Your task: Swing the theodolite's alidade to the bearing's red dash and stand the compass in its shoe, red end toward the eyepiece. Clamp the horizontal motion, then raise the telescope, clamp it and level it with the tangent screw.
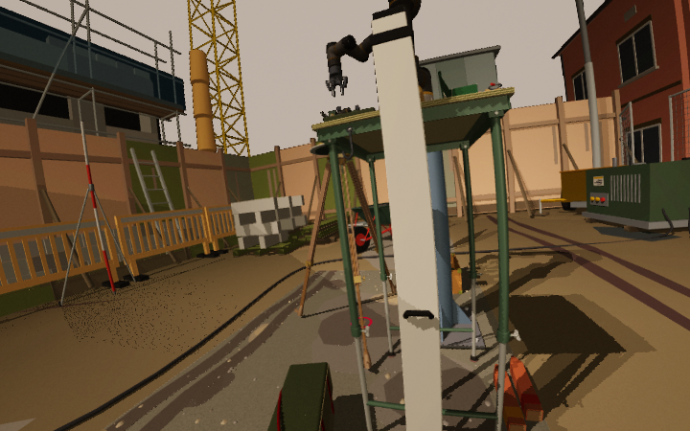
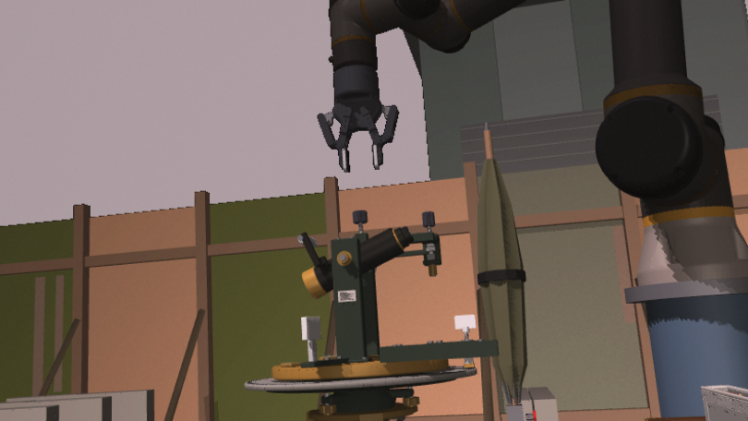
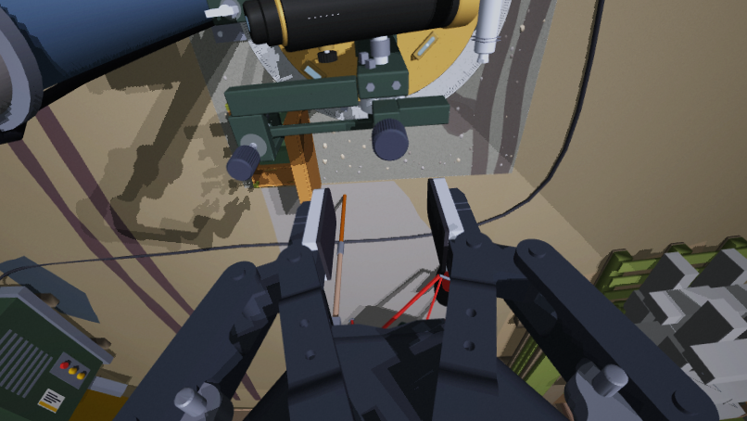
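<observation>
On a wooden tripod by the raised green platform the theodolite (image 2: 356, 303) stands on its brass and grey horizontal circle (image 2: 361, 374). Its black telescope (image 2: 382, 246) is tilted, with the brass-ringed end low on the left and the other end raised toward the right. Two dark knobs (image 2: 359, 216) (image 2: 428, 218) stick up from the top of the frame, and two white tabs (image 2: 311, 329) (image 2: 465, 322) stand near the base plate. My gripper (image 2: 359, 157) hangs well above the telescope, open and empty. In the wrist camera my gripper (image 3: 381, 214) looks down past the knobs (image 3: 390, 139). The compass is not visible.
A folded olive umbrella (image 2: 500, 272) stands upright right of the theodolite, with my arm's blue pedestal (image 2: 696, 355) beyond it. A tall cream staff (image 1: 407, 218) blocks the middle of the side camera. The platform edge (image 1: 346, 119) lies just beside the instrument.
</observation>
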`<state>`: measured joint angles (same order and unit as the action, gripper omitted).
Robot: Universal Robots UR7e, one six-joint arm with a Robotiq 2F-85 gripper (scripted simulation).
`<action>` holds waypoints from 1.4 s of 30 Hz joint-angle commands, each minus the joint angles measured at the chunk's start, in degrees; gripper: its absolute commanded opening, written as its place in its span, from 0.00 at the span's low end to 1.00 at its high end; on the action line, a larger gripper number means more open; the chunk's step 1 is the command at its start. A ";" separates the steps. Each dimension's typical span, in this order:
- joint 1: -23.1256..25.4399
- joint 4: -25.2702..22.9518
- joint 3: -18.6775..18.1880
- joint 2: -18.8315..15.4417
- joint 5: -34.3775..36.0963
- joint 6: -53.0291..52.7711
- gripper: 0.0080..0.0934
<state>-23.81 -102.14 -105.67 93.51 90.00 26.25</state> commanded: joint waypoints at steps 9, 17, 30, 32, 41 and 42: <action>3.83 0.84 -5.62 6.58 -0.01 -3.74 0.52; 12.35 3.51 -12.43 16.07 -0.01 -12.23 0.52; 43.23 7.41 -17.34 24.79 -0.01 -43.08 0.52; 49.12 7.09 -17.04 24.15 0.00 -48.98 0.52; 70.86 4.14 -13.48 17.61 0.01 -70.81 0.52; 72.57 3.83 -12.99 16.82 0.01 -72.54 0.52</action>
<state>49.17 -98.34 -118.63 110.25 89.99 -46.58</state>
